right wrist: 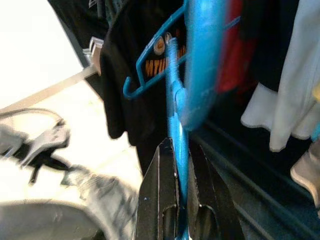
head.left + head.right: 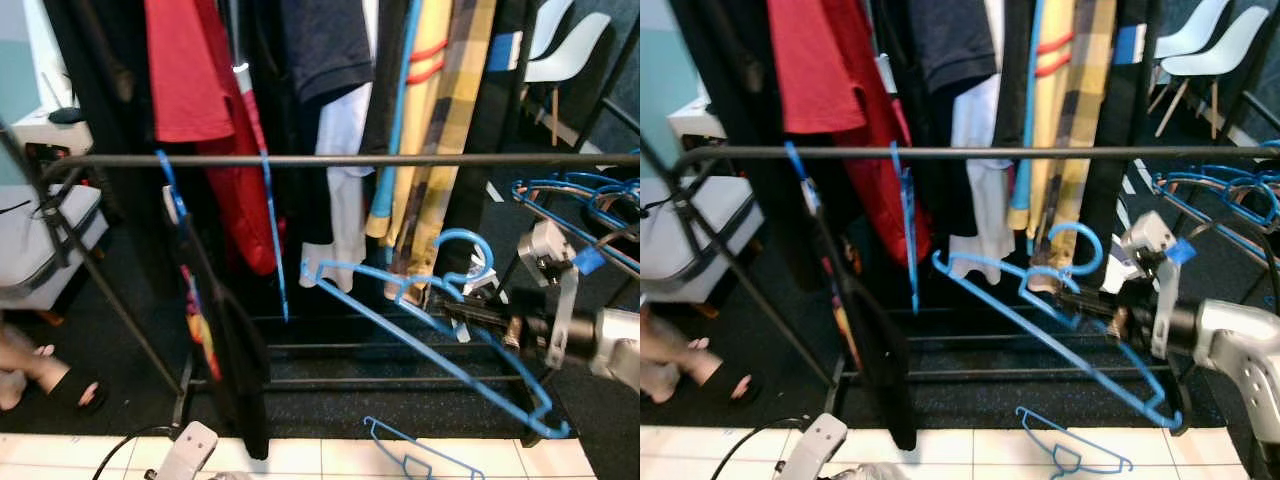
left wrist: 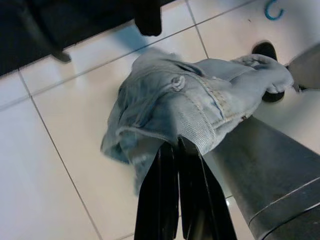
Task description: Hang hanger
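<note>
Two white chairs (image 2: 560, 50), one rail (image 2: 350, 159), one floor hanger (image 2: 420, 452)

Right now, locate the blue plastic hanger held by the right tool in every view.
Left eye view: blue plastic hanger, lower right, tilted below the dark horizontal rail.
Right eye view: lower right of centre, below the same rail.
Right wrist view: its neck runs up from the right tool.
Left wrist view: no sign of it.
</note>
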You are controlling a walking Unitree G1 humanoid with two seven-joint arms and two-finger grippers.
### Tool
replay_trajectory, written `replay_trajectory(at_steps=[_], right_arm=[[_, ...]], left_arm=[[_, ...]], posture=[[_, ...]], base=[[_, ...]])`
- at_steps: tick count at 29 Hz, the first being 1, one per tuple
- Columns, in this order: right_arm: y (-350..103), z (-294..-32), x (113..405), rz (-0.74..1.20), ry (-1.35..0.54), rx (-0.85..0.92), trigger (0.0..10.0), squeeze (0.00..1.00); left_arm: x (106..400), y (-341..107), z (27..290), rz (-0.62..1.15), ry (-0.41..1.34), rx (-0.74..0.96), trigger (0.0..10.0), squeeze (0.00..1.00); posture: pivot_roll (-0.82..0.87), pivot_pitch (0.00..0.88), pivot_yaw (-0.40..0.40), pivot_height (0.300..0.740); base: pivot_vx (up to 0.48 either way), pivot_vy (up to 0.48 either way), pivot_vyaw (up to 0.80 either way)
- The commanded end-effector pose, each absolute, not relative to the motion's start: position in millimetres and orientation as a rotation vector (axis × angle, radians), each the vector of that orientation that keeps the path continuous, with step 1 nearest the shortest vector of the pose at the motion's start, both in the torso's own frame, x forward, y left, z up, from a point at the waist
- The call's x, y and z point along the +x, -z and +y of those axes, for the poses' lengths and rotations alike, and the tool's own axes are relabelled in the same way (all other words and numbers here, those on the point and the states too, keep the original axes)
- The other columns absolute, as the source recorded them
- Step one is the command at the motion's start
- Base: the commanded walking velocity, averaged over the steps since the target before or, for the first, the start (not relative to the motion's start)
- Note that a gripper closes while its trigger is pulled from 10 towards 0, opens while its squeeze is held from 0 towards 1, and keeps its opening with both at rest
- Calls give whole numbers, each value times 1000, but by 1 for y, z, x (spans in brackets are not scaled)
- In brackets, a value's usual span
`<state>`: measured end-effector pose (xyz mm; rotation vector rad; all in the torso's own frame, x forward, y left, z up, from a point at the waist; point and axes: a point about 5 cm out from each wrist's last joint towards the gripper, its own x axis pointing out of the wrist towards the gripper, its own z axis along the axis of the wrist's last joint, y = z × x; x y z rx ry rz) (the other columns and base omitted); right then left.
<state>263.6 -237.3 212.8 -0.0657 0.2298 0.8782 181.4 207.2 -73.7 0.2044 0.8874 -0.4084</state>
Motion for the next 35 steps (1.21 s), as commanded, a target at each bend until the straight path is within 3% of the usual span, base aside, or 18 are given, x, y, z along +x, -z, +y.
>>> replay_trajectory(at_steps=[1,2,3,6,8,9,15,18,24,29,35], right_arm=[[-211,-236,269,223,-829,-71,10000,0],[-210,-232,272,211,-814,-65,10000,0],[-210,-232,272,211,-814,-65,10000,0],[-210,-226,275,195,-801,-59,10000,0],[-210,-226,275,195,-801,-59,10000,0],[-212,-223,276,181,-799,-59,10000,0],[-213,-217,279,159,-780,-63,10000,0],[-210,-212,281,146,-755,-64,10000,0],[-208,-214,281,143,-726,-69,10000,0],[-213,-225,279,118,-681,-64,10000,0],[-220,-234,276,93,-657,-65,10000,0]], left_arm=[[206,52,203,724,417,139,10000,0],[233,18,195,571,431,93,10000,0],[233,18,195,571,431,93,10000,0],[263,-40,180,366,458,26,10000,0],[263,-40,180,366,458,26,10000,0],[285,-75,174,257,446,-6,10000,0],[307,-118,165,116,448,-50,10000,0],[316,-165,150,27,448,-74,10000,0],[328,-196,141,-16,364,-116,10000,0],[358,-246,128,-81,236,-276,10000,0],[369,-260,120,-29,194,-335,10000,0]], posture=[[-115,0,67,740],[-116,0,66,740],[-116,0,66,740],[-114,0,65,740],[-114,0,65,740],[-115,0,65,740],[-124,0,66,740],[-131,0,71,740],[-133,0,72,740],[-141,0,78,740],[-145,0,85,740]], base=[[-311,0,0],[-304,0,0],[-304,0,0],[-304,0,0],[-304,0,0],[-307,0,0],[-302,0,0],[-185,0,0],[0,0,0],[0,0,785],[0,0,649]])
